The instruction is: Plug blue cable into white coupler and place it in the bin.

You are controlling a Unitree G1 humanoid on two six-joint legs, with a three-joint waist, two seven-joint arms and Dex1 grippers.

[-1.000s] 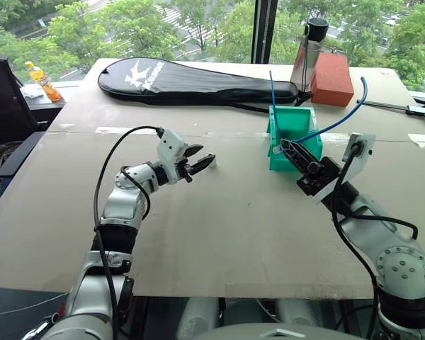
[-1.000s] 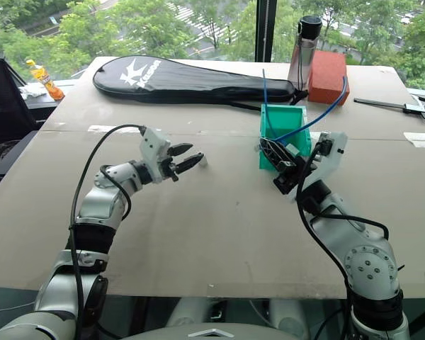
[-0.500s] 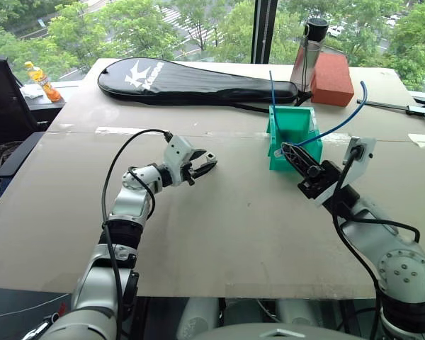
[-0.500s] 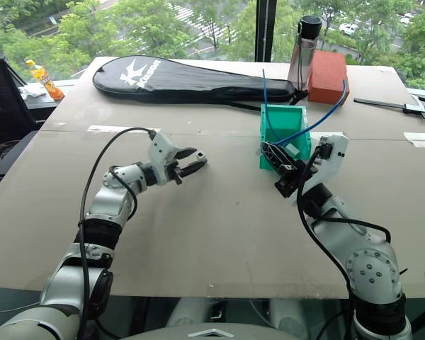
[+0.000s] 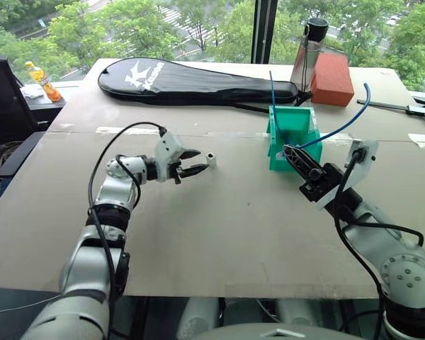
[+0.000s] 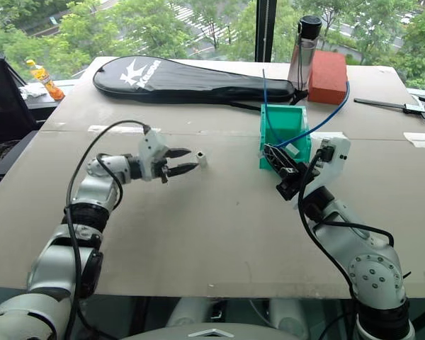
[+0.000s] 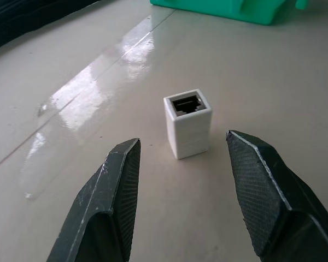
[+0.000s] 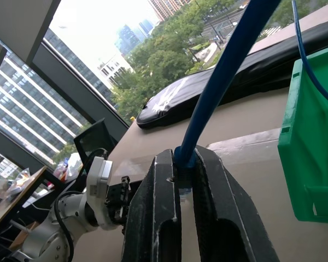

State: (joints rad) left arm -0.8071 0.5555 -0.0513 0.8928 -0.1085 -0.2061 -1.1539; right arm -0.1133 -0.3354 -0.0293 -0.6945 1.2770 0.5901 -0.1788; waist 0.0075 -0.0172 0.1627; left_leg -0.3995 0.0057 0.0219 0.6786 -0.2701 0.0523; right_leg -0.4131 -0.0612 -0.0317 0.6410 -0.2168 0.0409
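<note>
The white coupler (image 7: 187, 123) stands upright on the table with its dark socket facing up. It sits just past the tips of my left gripper (image 5: 196, 162), which is open and not touching it. My right gripper (image 5: 289, 151) is shut on the blue cable (image 5: 340, 127) close to its end, just in front of the bin (image 5: 295, 122). From there the cable arcs up and away to the right. In the right wrist view the cable (image 8: 224, 71) rises from between the closed fingers, and its plug is hidden. The teal-green bin stands at the table's middle right.
A black racket bag (image 5: 191, 81) lies across the back of the table. A clear bottle (image 5: 308, 60) and a red-brown block (image 5: 331, 78) stand behind the bin. A thin straight blue cable (image 5: 272, 88) sticks up from the bin's left side. A tool (image 5: 411, 108) lies at the far right.
My left gripper has drawn back to the left, so the coupler now stands free ahead of its fingertips. The left elbow has folded. The right arm and cable have not moved.
</note>
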